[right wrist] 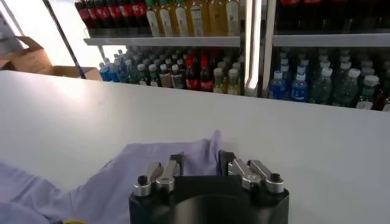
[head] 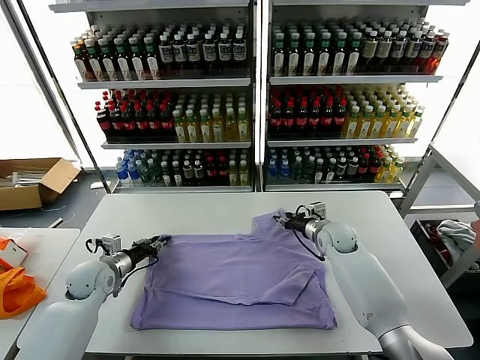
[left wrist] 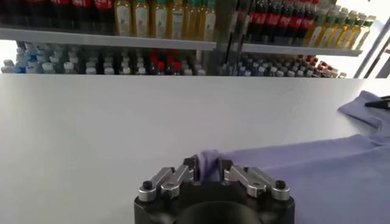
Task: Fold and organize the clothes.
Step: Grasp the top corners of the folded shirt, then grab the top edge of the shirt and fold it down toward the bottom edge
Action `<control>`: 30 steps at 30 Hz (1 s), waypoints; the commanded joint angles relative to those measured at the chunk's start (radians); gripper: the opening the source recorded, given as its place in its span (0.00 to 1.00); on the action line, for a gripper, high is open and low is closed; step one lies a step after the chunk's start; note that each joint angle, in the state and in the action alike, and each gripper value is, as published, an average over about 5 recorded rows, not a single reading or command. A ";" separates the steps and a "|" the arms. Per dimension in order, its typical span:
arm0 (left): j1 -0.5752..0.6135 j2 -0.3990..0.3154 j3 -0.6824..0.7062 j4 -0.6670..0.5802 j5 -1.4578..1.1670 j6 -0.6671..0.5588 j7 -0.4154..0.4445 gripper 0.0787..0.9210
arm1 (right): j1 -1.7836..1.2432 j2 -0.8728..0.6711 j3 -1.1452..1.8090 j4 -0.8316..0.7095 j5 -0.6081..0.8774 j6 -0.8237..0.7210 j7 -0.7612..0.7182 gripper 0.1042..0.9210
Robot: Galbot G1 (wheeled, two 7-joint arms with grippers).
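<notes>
Pinching T-shirt (head: 236, 277) corners: left gripper (head: 160, 242), apparently right gripper (head: 283, 220).

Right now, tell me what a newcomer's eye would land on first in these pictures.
The lavender T-shirt spread across the white table grabs attention first, with one edge folded over near its right side. The left gripper pinches its far-left corner while the right gripper pinches the far-right corner. Behind the table, shelves of bottled drinks fill the whole background.
</notes>
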 commanded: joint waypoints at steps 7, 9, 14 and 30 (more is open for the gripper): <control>0.028 0.011 -0.037 -0.057 -0.046 -0.023 0.001 0.01 | -0.099 -0.043 0.060 0.307 0.151 -0.013 0.053 0.02; 0.044 0.016 -0.054 -0.087 -0.079 -0.023 0.000 0.01 | -0.130 -0.057 0.073 0.365 0.173 -0.013 0.063 0.01; 0.096 0.023 -0.105 -0.173 -0.143 -0.035 -0.009 0.01 | -0.221 -0.103 0.121 0.500 0.217 -0.013 0.084 0.00; 0.404 0.072 -0.247 -0.496 -0.213 -0.058 -0.045 0.01 | -0.720 -0.248 0.368 0.939 0.259 0.010 0.131 0.00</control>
